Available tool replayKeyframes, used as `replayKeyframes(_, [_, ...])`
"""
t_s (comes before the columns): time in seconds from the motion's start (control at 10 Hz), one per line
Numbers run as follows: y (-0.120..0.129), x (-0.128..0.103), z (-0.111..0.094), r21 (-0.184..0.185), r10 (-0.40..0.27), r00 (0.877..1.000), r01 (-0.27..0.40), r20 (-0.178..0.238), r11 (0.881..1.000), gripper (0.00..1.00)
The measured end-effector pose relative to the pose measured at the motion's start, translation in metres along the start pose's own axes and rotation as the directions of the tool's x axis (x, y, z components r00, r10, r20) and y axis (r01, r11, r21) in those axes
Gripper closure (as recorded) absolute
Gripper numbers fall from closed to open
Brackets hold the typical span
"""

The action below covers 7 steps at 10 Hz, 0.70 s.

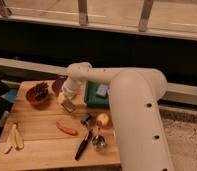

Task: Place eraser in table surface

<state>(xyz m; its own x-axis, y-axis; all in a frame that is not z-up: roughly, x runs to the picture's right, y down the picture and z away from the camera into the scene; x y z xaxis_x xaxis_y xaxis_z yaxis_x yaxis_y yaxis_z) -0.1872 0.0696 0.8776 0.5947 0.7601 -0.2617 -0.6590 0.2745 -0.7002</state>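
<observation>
The pincer (68,98) hangs low over the bench (42,145) with the eraser (68,105) seemingly clamped in it, so next comes lowering and letting go.

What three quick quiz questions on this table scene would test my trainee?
1. True or false: the gripper is over the green tray.
2. Which lies nearer the apple: the carrot or the banana peel?
3. Multiple choice: the eraser is A) in the brown bowl, B) at the gripper above the table surface, C) inside the tray.

Key: 1 false, it is left of the tray; 2 the carrot; 3 B.
</observation>
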Motion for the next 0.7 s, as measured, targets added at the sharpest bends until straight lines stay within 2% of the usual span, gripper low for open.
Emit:
replayKeyframes(0.1, [0.0,0.005,0.012,-0.009,0.01,1.0,-0.01,-0.028,1.0,0.96])
replayKeyframes(0.2, [0.001,0.011,0.029,-0.002,0.024,0.996,-0.024,-0.085,1.0,0.86])
replayKeyframes(0.3, [0.007,0.014,0.044,-0.008,0.026,0.992,-0.028,-0.122,1.0,0.76])
replayKeyframes(0.5, [0.007,0.015,0.051,-0.004,0.042,0.989,-0.043,-0.139,0.999,0.56])
replayKeyframes(0.7, [0.008,0.013,0.043,0.021,0.044,0.989,-0.041,-0.141,0.999,0.33])
